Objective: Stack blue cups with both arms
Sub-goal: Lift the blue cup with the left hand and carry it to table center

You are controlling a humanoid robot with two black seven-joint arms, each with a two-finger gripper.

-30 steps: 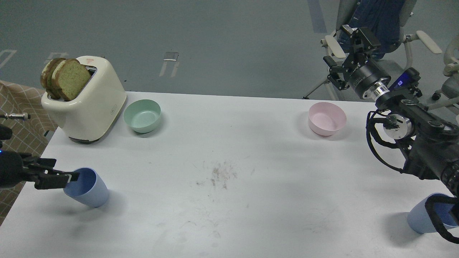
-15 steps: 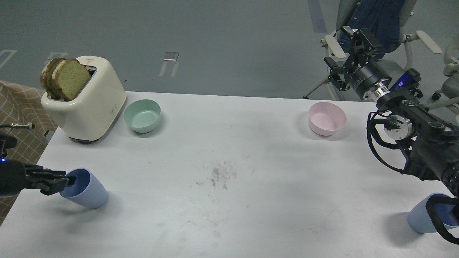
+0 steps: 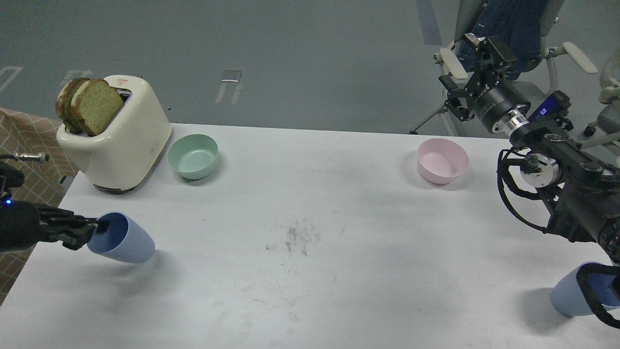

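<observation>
One blue cup (image 3: pixel 125 238) is at the table's left front, tipped far over with its mouth facing left and its base pointing right. My left gripper (image 3: pixel 95 228) comes in from the left edge and is shut on that cup's rim, one finger inside the mouth. The second blue cup (image 3: pixel 569 293) stands at the table's right front corner, partly hidden behind my right arm's cable loop. My right gripper (image 3: pixel 469 72) is raised high beyond the table's far right edge, far from both cups. Its fingers blend with the chair behind them.
A cream toaster (image 3: pixel 121 140) with bread slices stands at the back left, with a mint-green bowl (image 3: pixel 193 156) beside it. A pale pink bowl (image 3: pixel 442 160) is at the back right. Office chairs (image 3: pixel 533 43) stand behind the white table (image 3: pixel 310 203).
My left gripper has moved right and slightly up with the cup. The cup has tipped further over, its base swinging up and right. The right arm has barely moved.
</observation>
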